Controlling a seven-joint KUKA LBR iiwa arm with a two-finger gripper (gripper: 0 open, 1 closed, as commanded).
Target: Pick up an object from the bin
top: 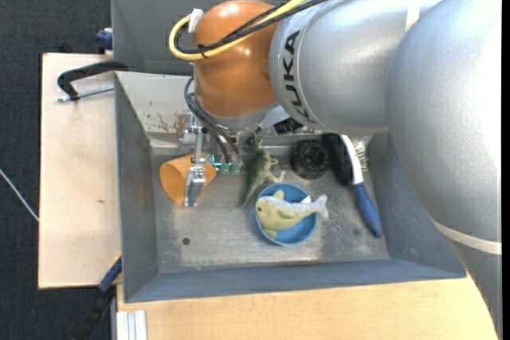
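Observation:
My gripper (192, 189) hangs low in the left half of the bin, under the orange wrist cover. Its metal tip lies across the right side of an orange cup (174, 176), which rests on its side on the bin floor. Whether it touches the cup I cannot tell. Just right of the gripper a green toy dinosaur (256, 171) lies stretched out. Further right and nearer the front, a blue bowl (296, 233) holds a pale yellow plush fish (288, 209).
A black round part (309, 158) lies by the back wall, right of the dinosaur. A brush with a blue handle (363, 201) lies along the right side. The big arm covers the bin's back right corner.

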